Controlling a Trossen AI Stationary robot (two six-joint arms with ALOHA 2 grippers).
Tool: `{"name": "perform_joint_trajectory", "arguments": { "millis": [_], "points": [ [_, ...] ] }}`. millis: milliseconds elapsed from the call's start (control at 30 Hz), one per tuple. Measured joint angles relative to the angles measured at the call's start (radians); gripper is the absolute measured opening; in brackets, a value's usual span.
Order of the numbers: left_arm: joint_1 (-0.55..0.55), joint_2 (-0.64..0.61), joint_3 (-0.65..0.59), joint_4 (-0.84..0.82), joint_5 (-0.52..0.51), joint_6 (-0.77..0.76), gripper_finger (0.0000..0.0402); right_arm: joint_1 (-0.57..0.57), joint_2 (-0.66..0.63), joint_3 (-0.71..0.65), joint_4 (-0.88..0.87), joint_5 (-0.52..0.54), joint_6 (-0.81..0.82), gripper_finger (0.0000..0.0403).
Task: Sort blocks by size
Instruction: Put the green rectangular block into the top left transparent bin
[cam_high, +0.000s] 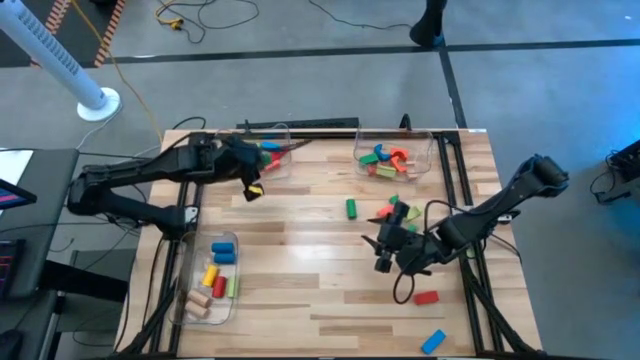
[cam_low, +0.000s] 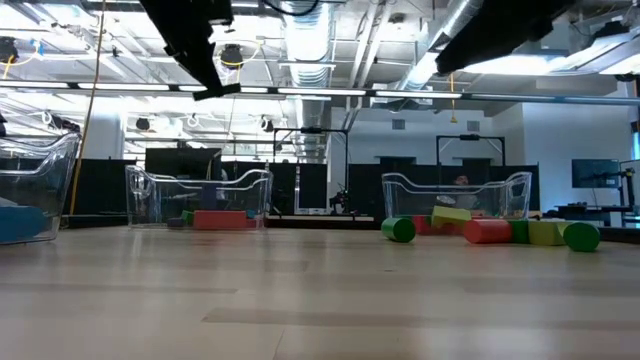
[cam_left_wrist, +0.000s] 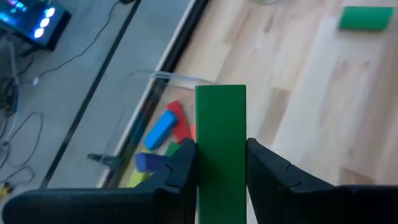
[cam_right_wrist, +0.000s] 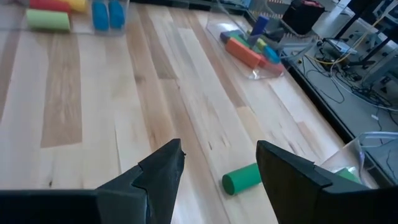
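My left gripper (cam_left_wrist: 221, 152) is shut on a green bar block (cam_left_wrist: 221, 118) and hangs above the table by the far-left clear bin (cam_high: 268, 152); it also shows in the high view (cam_high: 250, 184). That bin holds blue, red, green and purple blocks (cam_left_wrist: 163, 127). My right gripper (cam_right_wrist: 221, 155) is open and empty, well above the table's right middle (cam_high: 383, 252). A green cylinder (cam_right_wrist: 242, 177) lies on its side just beyond its fingers. Loose blocks (cam_high: 395, 212) lie near it. My left gripper pinches the green bar by its two long sides (cam_left_wrist: 200, 155) between the two fingers. The bar lies along the fingers and juts out past their tips. It is lifted clear of the table, above the boards beside the far-left bin.
A far-right bin (cam_high: 393, 155) holds red, green, blue and orange blocks. A near-left bin (cam_high: 212, 275) holds blue, yellow, red, green and wooden cylinders. A red block (cam_high: 426, 297) and a blue block (cam_high: 432, 341) lie near the right front. The green cylinder (cam_high: 351, 208) beyond my right gripper's fingers lies mid-table.
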Motion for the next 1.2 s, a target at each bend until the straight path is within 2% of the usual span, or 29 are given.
{"name": "perform_joint_trajectory", "arguments": {
  "millis": [233, 467, 733, 933, 1200],
  "points": [
    [0.116, 0.000, -0.010, 0.008, 0.014, 0.045, 0.0097, 0.000, 0.058, 0.000, 0.000, 0.000, 0.014, 0.0240],
    [0.247, 0.000, -0.078, 0.037, 0.025, 0.099, 0.0097, 0.000, 0.100, 0.000, 0.012, 0.000, 0.014, 0.0240],
    [0.424, 0.001, -0.159, 0.149, 0.185, 0.142, 0.0097, 0.003, 0.106, 0.001, 0.015, 0.001, 0.029, 0.0240],
    [0.555, 0.031, -0.169, 0.166, 0.331, 0.149, 0.0097, 0.008, 0.105, 0.001, 0.022, 0.001, 0.030, 0.0240],
    [0.671, 0.093, -0.169, 0.172, 0.420, 0.106, 0.0097, 0.007, 0.104, 0.001, 0.035, 0.002, 0.030, 0.0240]
  ]
}}
